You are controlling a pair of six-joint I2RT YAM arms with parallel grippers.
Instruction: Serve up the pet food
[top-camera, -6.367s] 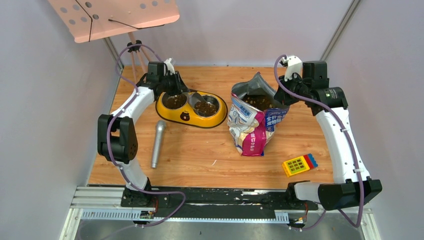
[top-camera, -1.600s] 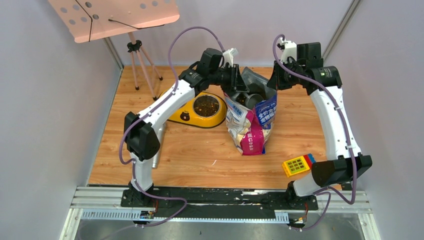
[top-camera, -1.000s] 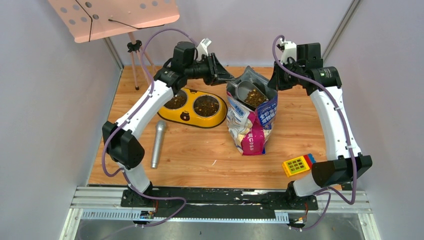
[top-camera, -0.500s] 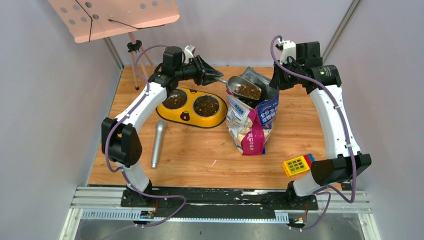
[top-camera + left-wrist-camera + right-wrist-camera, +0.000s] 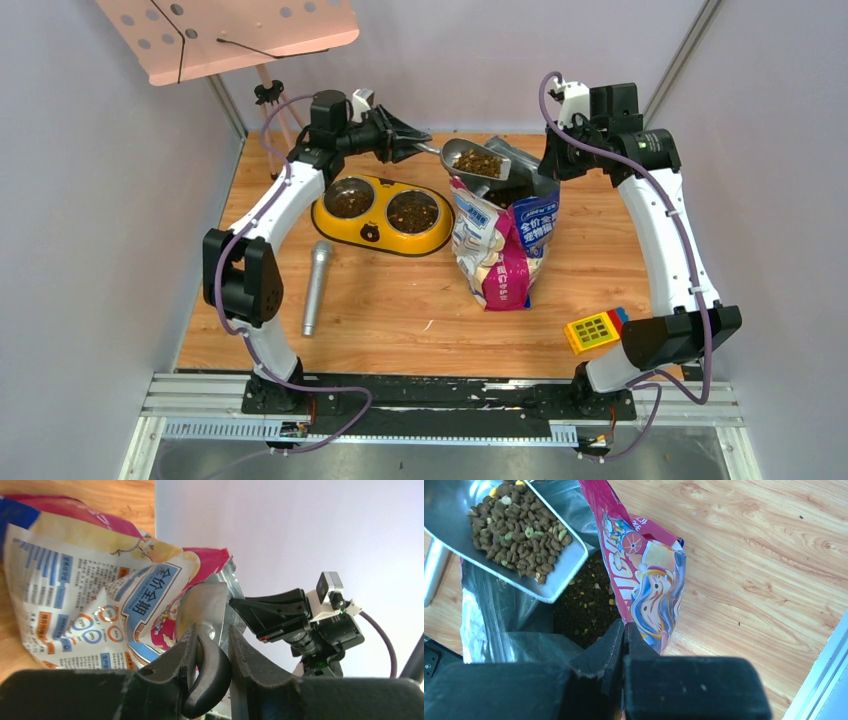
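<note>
The open pet food bag [image 5: 505, 245] stands right of centre, with dark kibble [image 5: 589, 605] showing inside it. My right gripper [image 5: 547, 165] is shut on the bag's back rim [image 5: 644, 575], its jaws pressed together on the foil. My left gripper [image 5: 415, 150] is shut on the dark handle [image 5: 210, 665] of the grey metal scoop [image 5: 475, 160]. The scoop hovers level above the bag's left rim, heaped with pet food [image 5: 514, 525]. The yellow double-bowl feeder [image 5: 370, 235] sits left of the bag, with kibble in both bowls.
A grey microphone [image 5: 317, 285] lies in front of the feeder. A yellow keypad toy [image 5: 597, 329] rests at the front right. A pink music stand [image 5: 230, 30] on a tripod [image 5: 275, 110] occupies the back left corner. Walls enclose the table.
The left arm has lifted the filled scoop out of the bag and carried it up and left, toward the feeder. The right gripper has kept its hold on the bag.
</note>
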